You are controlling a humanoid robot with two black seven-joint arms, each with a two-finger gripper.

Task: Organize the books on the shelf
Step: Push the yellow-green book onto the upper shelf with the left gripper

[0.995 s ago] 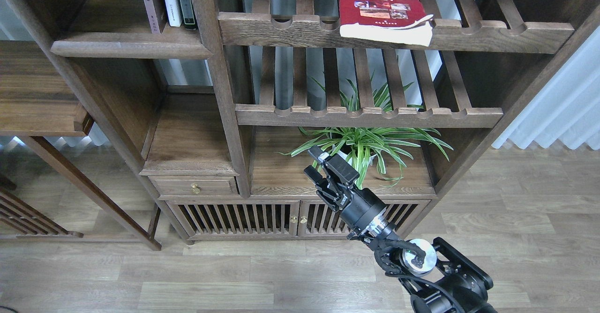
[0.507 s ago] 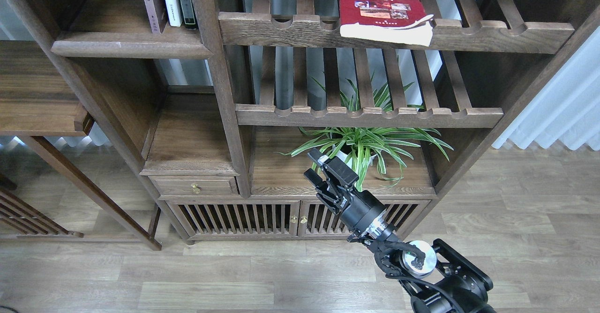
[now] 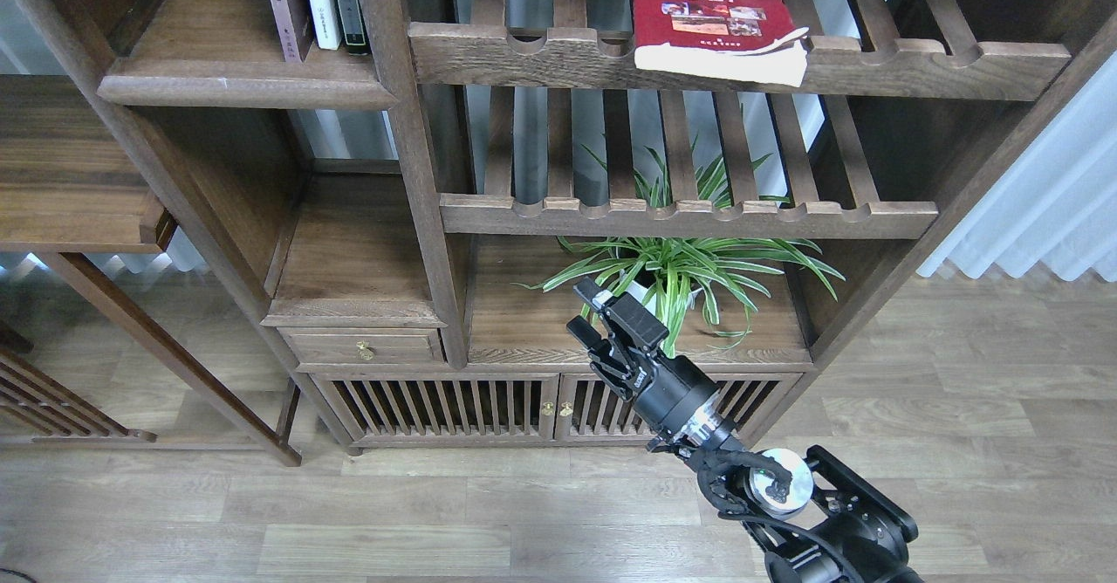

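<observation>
Right now our right gripper [image 3: 602, 317] hangs empty before the lower cabinet; its dark fingers are spread open. Just beyond it sits the spider plant [image 3: 685, 273]. Far above, the red book [image 3: 711, 16] lies flat on the slatted rack [image 3: 733, 64], its pages overhanging the front rail.

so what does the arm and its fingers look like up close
Only the right arm shows. It is black, built of rounded cylindrical segments, with a silver ring behind the wrist and a shiny silver disc at one joint. Thin black cables loop beside that disc. The right gripper has blocky black fingers.
</observation>
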